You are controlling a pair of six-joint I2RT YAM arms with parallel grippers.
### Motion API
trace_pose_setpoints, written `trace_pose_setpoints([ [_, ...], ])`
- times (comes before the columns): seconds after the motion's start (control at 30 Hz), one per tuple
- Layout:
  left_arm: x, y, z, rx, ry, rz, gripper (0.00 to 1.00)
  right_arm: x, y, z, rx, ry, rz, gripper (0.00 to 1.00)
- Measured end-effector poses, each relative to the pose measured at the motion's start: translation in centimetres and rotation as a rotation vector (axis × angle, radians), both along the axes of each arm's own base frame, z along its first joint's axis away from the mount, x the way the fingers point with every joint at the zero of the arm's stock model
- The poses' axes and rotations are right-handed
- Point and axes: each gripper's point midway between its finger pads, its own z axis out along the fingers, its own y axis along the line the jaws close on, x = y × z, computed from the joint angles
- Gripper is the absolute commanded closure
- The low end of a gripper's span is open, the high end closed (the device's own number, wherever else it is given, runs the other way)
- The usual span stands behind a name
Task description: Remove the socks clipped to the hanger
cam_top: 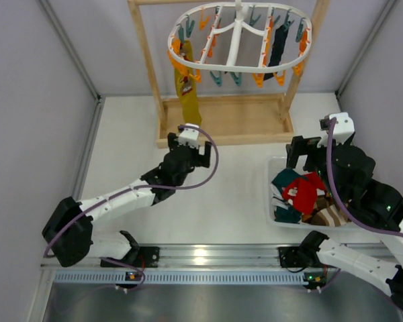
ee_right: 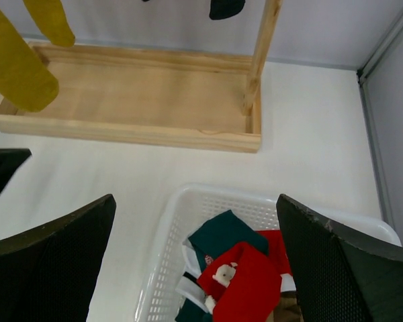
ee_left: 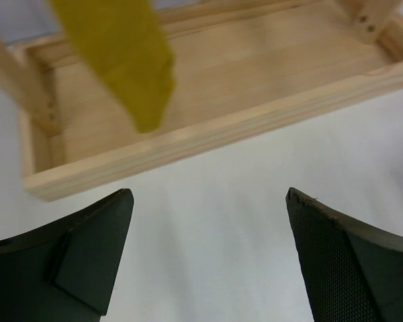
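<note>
Top view: the hanger (cam_top: 236, 39) hangs at 12 o'clock from the wooden stand (cam_top: 221, 122), with orange and teal pegs (cam_top: 217, 78) dangling under its white lattice.

- A mustard sock (cam_top: 187, 97) is clipped at the hanger's 8 o'clock edge and hangs limp, its toe over the stand's base tray.
- A dark navy sock (cam_top: 279, 45) is clipped at the hanger's 2 o'clock side.

Left gripper (ee_left: 208, 201): jaws released and spread wide, nothing between them. It sits just short of the stand's near rail, pointing toward 12 o'clock. In the left wrist view the mustard sock's toe (ee_left: 124, 57) hangs at 11 o'clock, above and beyond the fingers (ee_left: 87, 248), with no contact.

Right gripper (ee_right: 195, 208): also released, jaws wide, empty. It hovers above the far rim of the white basket (cam_top: 271, 201), which stands on the table at 4 o'clock in the top view.

Basket contents:
- a red sock (ee_right: 245, 282) on top
- a teal sock (ee_right: 225, 235) just beside it at 11 o'clock
- a brown striped sock (cam_top: 329, 216) at the basket's 5 o'clock corner

Right wrist view: two mustard toes show at 10 o'clock, and the navy toe (ee_right: 226, 8) shows at 12 o'clock.
</note>
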Motion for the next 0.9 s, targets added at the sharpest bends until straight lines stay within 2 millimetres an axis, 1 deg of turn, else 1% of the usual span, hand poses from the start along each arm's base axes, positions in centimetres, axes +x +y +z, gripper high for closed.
trace_pose_setpoints([
  [0.03, 1.2, 2.6, -0.8, -0.001, -0.016, 0.051, 0.01, 0.0, 0.2, -0.1, 0.003, 0.002, 0.008, 0.01],
  [0.1, 2.1, 6.0, -2.2, -0.003, -0.038, 0.092, 0.01, 0.0, 0.6, -0.3, 0.010, 0.010, 0.023, 0.01],
  [0.13, 2.3, 7.1, -2.8, -0.012, -0.045, 0.095, 0.01, -0.1, 0.7, -0.4, 0.014, 0.012, 0.034, 0.00],
  [0.17, 2.6, 8.0, -3.2, -0.024, -0.048, 0.092, 0.01, -0.2, 0.9, -0.4, 0.018, 0.014, 0.042, 0.00],
  [0.23, 3.9, 9.6, -3.3, -0.057, -0.059, 0.083, 0.01, -0.3, 1.2, -0.4, 0.025, 0.016, 0.062, 0.01],
  [0.33, 6.5, 11.2, -2.1, -0.115, -0.094, 0.074, 0.01, -0.6, 1.4, -0.3, 0.034, 0.015, 0.086, 0.00],
  [0.4, 8.3, 11.6, -0.9, -0.149, -0.115, 0.046, 0.01, -0.9, 1.5, -0.2, 0.043, 0.009, 0.102, 0.00],
  [0.47, 9.8, 11.5, 0.1, -0.174, -0.133, 0.007, 0.01, -1.2, 1.4, -0.2, 0.046, 0.005, 0.114, 0.01],
  [0.5, 10.6, 11.0, 0.8, -0.185, -0.144, -0.030, 0.01, -1.3, 1.4, -0.2, 0.046, 0.003, 0.119, 0.01],
  [0.53, 10.9, 10.9, 1.0, -0.188, -0.148, -0.037, 0.01, -1.4, 1.3, -0.2, 0.048, 0.000, 0.120, 0.01],
  [0.6, 12.0, 10.0, 1.5, -0.196, -0.156, -0.084, 0.02, -1.4, 1.3, -0.2, 0.046, -0.002, 0.125, 0.00],
  [0.63, 12.5, 9.4, 1.8, -0.200, -0.160, -0.108, 0.05, -1.4, 1.4, -0.2, 0.043, -0.001, 0.130, 0.00],
  [0.67, 12.9, 9.0, 1.8, -0.204, -0.159, -0.127, 0.09, -1.4, 1.5, -0.2, 0.041, 0.001, 0.132, 0.00],
  [0.73, 13.7, 7.9, 1.9, -0.216, -0.152, -0.179, 0.33, -1.4, 1.7, -0.3, 0.038, 0.006, 0.142, 0.01],
  [0.77, 13.9, 7.4, 1.9, -0.224, -0.148, -0.201, 0.50, -1.3, 1.8, -0.4, 0.035, 0.009, 0.147, 0.00],
  [0.8, 14.2, 7.0, 1.9, -0.232, -0.143, -0.217, 0.75, -1.3, 2.0, -0.5, 0.030, 0.012, 0.150, 0.00],
  [0.83, 14.3, 6.7, 2.0, -0.241, -0.139, -0.232, 0.87, -1.2, 2.1, -0.6, 0.027, 0.017, 0.154, 0.01],
  [0.9, 14.3, 6.2, 2.0, -0.242, -0.138, -0.244, 1.00, -1.0, 2.4, -0.8, 0.022, 0.024, 0.161, 0.00],
])
